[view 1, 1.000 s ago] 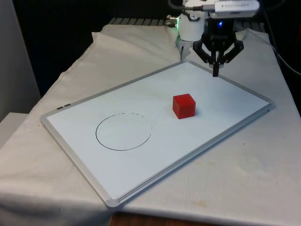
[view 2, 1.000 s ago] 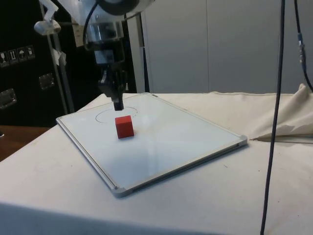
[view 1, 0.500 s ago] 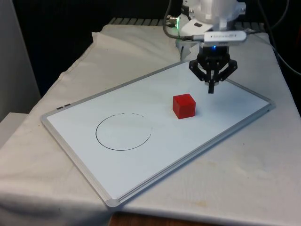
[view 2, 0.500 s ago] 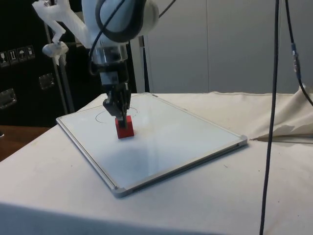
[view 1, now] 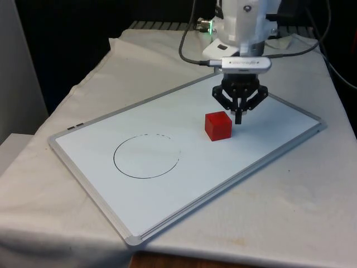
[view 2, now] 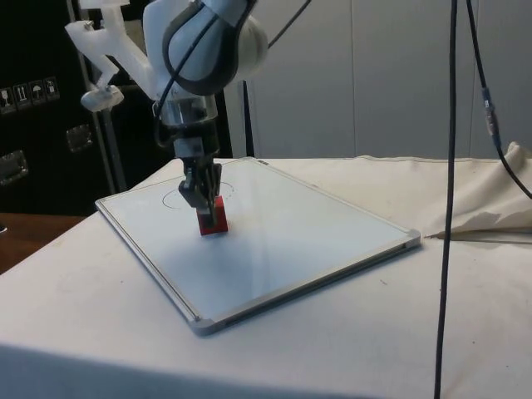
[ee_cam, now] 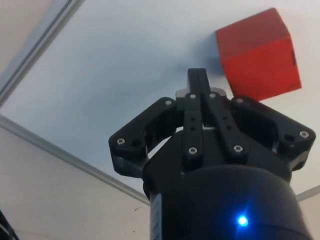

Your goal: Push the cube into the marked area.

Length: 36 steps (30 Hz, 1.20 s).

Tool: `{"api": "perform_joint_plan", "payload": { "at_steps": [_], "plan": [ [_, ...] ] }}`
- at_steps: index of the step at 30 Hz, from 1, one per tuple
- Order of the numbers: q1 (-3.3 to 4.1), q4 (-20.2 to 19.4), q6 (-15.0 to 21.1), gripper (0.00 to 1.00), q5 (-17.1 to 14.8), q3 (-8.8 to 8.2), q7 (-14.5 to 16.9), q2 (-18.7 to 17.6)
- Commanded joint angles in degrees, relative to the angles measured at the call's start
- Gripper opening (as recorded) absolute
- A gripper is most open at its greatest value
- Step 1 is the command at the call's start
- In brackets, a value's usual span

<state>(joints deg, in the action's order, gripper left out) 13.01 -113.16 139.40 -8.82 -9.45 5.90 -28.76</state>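
Note:
A red cube [view 1: 217,125] [view 2: 213,214] [ee_cam: 257,55] sits on a whiteboard [view 1: 167,117] lying flat on the table. A circle [view 1: 146,156] is drawn in black on the board, toward the front view's left of the cube. My gripper [view 1: 239,119] [view 2: 202,202] [ee_cam: 198,76] is shut with nothing in it, pointing straight down. Its tip hovers just above the board, close beside the cube on the front view's right. In the wrist view a small gap separates the tip from the cube.
The whiteboard has a grey frame [view 1: 89,120] and rests on the white cloth [view 1: 290,206]. Black cables [view 2: 449,208] hang down at the right of the side view. The cloth bunches up at the far right [view 2: 499,199].
My gripper came down and moved toward the front view's left, from above the board's far edge to right beside the cube. The cube stayed where it was.

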Motion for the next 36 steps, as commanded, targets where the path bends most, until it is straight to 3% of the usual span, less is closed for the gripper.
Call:
{"api": "perform_joint_plan", "payload": {
  "at_steps": [1,14,22,23,31,32,33,34,36],
  "plan": [
    [-0.23,-0.1,0.2,0.00,0.2,-0.17,0.9,-0.1],
    [-0.23,-0.1,-0.2,0.00,1.3,-2.01,4.1,-0.4],
    [-0.63,1.1,-0.3,0.00,2.2,-3.04,7.0,-1.5],
    [-0.34,0.4,-0.3,0.00,2.2,-3.21,6.6,-0.8],
    [-1.49,6.7,-1.1,0.00,1.7,-2.98,8.2,-5.0],
    [-1.55,7.4,-1.3,0.00,1.7,-2.98,8.2,-5.6],
    [-1.15,7.0,-1.0,0.00,2.1,-3.32,7.7,-5.2],
    [-1.66,8.2,-1.4,0.00,1.7,-2.98,8.3,-6.1],
    [-1.89,9.8,-1.6,0.00,1.6,-2.98,8.3,-7.3]
  ]
}}
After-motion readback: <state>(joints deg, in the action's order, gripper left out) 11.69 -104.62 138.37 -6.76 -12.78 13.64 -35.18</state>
